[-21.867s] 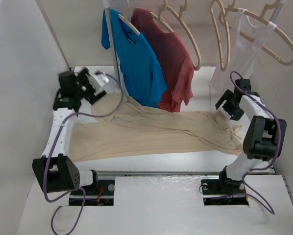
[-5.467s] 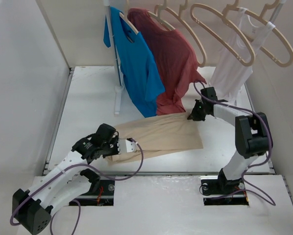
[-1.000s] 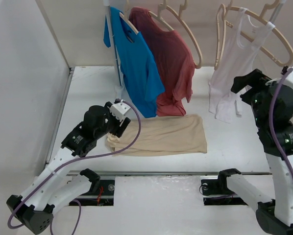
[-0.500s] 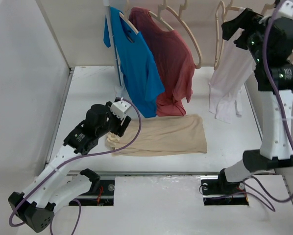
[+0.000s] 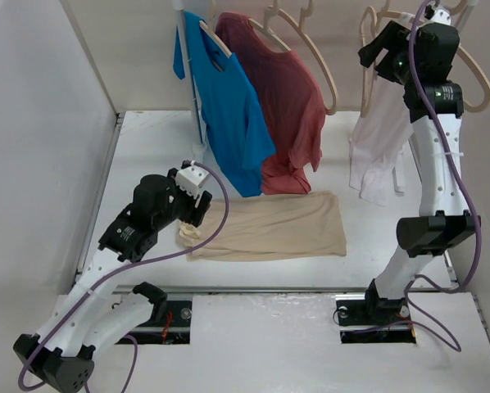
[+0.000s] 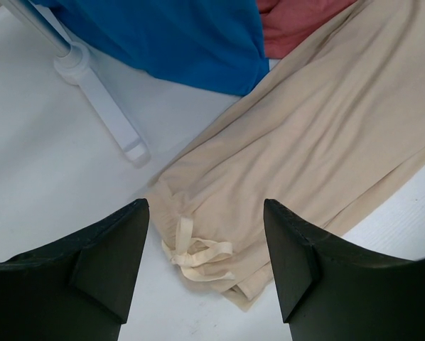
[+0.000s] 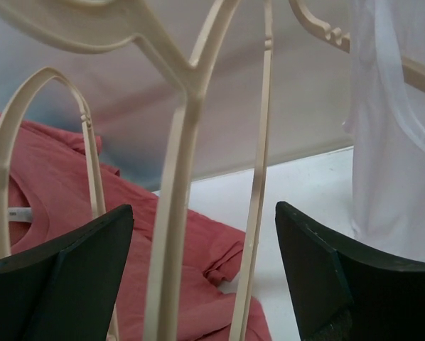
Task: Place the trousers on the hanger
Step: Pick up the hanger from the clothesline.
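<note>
- White table (image 5: 147, 147), with a side wall (image 5: 32, 164) well to the left of the left gripper (image 6: 205, 273). There is bare tabletop between them and beyond the arm.
- Left gripper: jaws spread wide, nothing held. It is well above the left end of the trousers (image 6: 319, 135); it does not touch the cloth.
- Trousers lie folded flat on the table and run off to the right from that gripper. The drawstring bow (image 6: 198, 256) sits right below the gap between the fingers, at the folded edge.
- Rack foot (image 6: 109, 114) is just ahead and left of the left gripper. It is near the trouser corner, with a strip of bare table between.
- Blue T-shirt (image 6: 170, 35) hangs straight ahead, its hem over the far trouser edge. Red T-shirt (image 6: 298, 28) is next to the right.
- Hanger (image 7: 173, 213) is bare and up on the rail. Its pale bars pass through the gap of the right gripper (image 7: 198, 284).
- Right gripper is raised to rail height with its jaws apart. It straddles the hanger without clamping, and there is daylight on both sides of the bars.
- White vest (image 7: 397, 142) hangs just beside the right finger, so room is tight there.
</note>
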Robot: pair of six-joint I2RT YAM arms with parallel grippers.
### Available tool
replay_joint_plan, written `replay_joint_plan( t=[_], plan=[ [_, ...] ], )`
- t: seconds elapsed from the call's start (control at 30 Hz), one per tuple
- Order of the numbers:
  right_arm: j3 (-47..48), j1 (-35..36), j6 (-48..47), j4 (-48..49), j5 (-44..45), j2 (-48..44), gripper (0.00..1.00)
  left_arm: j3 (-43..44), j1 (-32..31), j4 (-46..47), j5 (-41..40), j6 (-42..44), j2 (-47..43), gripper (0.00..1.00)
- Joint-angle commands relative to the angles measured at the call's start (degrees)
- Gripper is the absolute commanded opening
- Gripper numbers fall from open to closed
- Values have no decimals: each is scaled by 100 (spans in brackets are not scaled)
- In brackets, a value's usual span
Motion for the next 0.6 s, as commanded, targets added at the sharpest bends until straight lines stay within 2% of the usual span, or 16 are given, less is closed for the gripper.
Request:
replay_joint_plan(
  t=[0.0, 0.03, 0.23, 0.27, 0.37, 0.47, 0.57],
  plan=[
    [-59, -130, 38, 403, -339, 55, 84, 34, 87, 162, 108, -103, -157, 63],
    [-147, -130, 116, 473, -339, 55, 73, 34, 139, 162, 108, -103, -157, 63],
    [-894, -183, 196, 1081, -392, -235, 37, -19, 245, 214, 108, -103, -210, 63],
    [-947, -183, 196, 1150, -331, -296, 27, -19, 245, 215, 108, -103, -210, 63],
    [-1000, -183, 144, 1212, -260, -419, 13, -71, 245, 215, 108, -103, -210, 63],
    [-1167, -122, -154, 1423, -260, -499, 10, -71, 245, 215, 108, -103, -210, 63],
    [-1167, -69, -471, 1423, -329, -622, 1, -71, 245, 215, 161, -103, -210, 63]
  ],
)
